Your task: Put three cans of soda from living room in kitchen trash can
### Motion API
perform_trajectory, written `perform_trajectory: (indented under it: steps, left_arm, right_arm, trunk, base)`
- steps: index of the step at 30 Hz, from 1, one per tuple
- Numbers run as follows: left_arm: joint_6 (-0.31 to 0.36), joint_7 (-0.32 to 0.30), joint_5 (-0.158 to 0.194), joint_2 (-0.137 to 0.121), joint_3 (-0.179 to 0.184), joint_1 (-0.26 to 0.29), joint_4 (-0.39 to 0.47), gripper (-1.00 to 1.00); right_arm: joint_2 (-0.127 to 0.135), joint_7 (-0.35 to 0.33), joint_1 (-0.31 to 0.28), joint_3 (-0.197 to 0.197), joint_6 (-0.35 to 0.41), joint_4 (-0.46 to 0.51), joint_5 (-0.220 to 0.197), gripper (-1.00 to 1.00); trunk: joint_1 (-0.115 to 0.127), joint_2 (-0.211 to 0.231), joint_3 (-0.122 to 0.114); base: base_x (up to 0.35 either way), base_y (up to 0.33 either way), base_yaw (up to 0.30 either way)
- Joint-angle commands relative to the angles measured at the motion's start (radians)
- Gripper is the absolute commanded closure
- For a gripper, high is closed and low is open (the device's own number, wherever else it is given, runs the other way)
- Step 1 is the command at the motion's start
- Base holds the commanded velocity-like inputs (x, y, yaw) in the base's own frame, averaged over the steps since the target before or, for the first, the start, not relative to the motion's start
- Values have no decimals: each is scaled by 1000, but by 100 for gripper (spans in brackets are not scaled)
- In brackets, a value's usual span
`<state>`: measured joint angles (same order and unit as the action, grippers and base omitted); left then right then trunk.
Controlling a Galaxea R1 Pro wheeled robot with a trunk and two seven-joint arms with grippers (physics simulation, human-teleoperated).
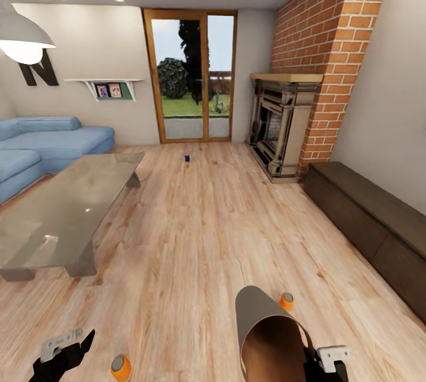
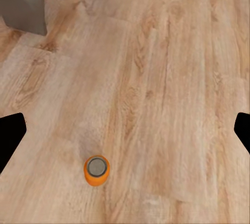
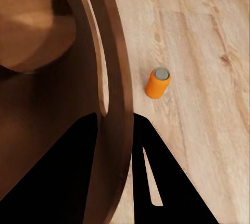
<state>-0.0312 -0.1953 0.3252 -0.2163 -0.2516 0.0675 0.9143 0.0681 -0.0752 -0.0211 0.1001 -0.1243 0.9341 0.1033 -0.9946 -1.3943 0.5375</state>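
A: Right fingers [image 3: 112,125] are clamping the bin [image 1: 269,334] rim, one inside, one outside. Bin's tilting, mouth toward the camera.

B: Left?

A: Left fingers [image 2: 13,135] are spread wide, hovering over an orange can [image 2: 97,170] standing on the floor [image 1: 207,222].

B: Other cans?

A: Second orange [image 3: 157,82] is standing just beside the bin. Blue one [image 1: 187,158] is sitting far off near the glass doors [image 1: 190,77].

B: Handling?

A: Probably light, thin-walled, slick. I'm thinking mid-body across the sides, gentle squeeze. Bin looks stiff; rim grip seems fine.
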Motion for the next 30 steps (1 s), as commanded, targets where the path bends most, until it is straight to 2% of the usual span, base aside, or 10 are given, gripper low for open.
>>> perform_trajectory:
  steps: [1,20,23,30]
  left_arm:
    - [-1,-1,0,0,0,0,0,-100]
    - [-1,-3,-2,0,0,0,0,-100]
    - [16,14,-1,17,18,17,-17,-100]
    - [55,53,-1,57,58,57,-57,-100]
  right_arm:
    - [-1,-6,0,0,0,2,-3,100]
    - [-3,-6,0,-4,-1,0,-4,100]
    - [-20,21,-17,-18,16,-25,-3,100]
    - [-60,21,-53,-18,55,-48,-3,100]
  trunk:
    - [0,0,0]
    - [0,0,0]
    - [0,0,0]
    - [0,0,0]
  base:
    - [124,287,0]
    - [204,245,0]
    - [0,0,0]
    - [0,0,0]
